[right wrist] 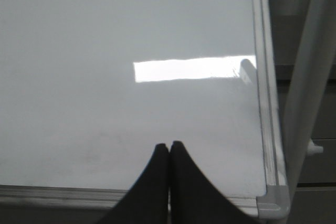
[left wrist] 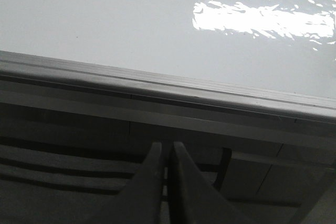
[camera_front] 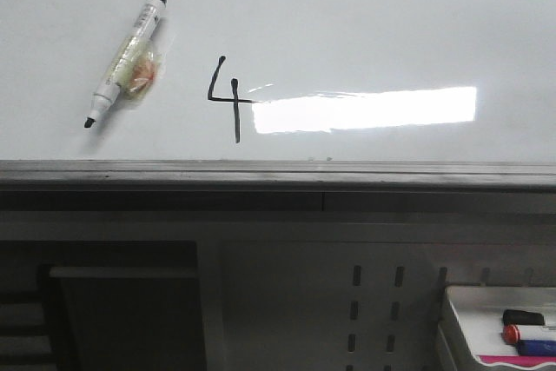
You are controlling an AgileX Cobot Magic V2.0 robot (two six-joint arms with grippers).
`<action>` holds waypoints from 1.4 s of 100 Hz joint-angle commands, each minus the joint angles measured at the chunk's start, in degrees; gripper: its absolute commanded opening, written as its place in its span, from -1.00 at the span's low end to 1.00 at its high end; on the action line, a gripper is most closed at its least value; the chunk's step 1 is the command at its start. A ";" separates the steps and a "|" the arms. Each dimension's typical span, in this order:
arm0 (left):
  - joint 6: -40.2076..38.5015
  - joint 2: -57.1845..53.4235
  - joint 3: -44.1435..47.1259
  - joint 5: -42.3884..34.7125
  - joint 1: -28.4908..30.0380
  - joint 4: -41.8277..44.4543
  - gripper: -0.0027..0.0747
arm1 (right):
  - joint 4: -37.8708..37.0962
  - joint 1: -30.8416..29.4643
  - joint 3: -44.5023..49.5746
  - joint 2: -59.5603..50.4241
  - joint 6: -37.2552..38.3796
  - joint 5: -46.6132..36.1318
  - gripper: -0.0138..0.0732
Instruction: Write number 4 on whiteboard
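Observation:
A black open-topped number 4 (camera_front: 228,97) is drawn on the whiteboard (camera_front: 365,32), just left of a bright rectangular light reflection. An uncapped white marker (camera_front: 126,58) with a black tip lies on the board to the left of the 4, tip pointing toward the near edge. My left gripper (left wrist: 168,145) is shut and empty, below the board's grey front edge (left wrist: 157,85). My right gripper (right wrist: 169,145) is shut and empty over the board's near right corner (right wrist: 273,198). Neither gripper shows in the front view.
A small white tray (camera_front: 499,327) with red, blue and black markers sits at the lower right, below the board. A grey frame with slotted holes (camera_front: 373,301) runs under the board's front edge.

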 commanded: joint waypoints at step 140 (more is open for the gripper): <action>-0.54 -1.42 2.01 -1.72 0.00 0.00 -0.98 | 1.02 -2.13 10.79 -9.13 -0.20 9.68 -0.83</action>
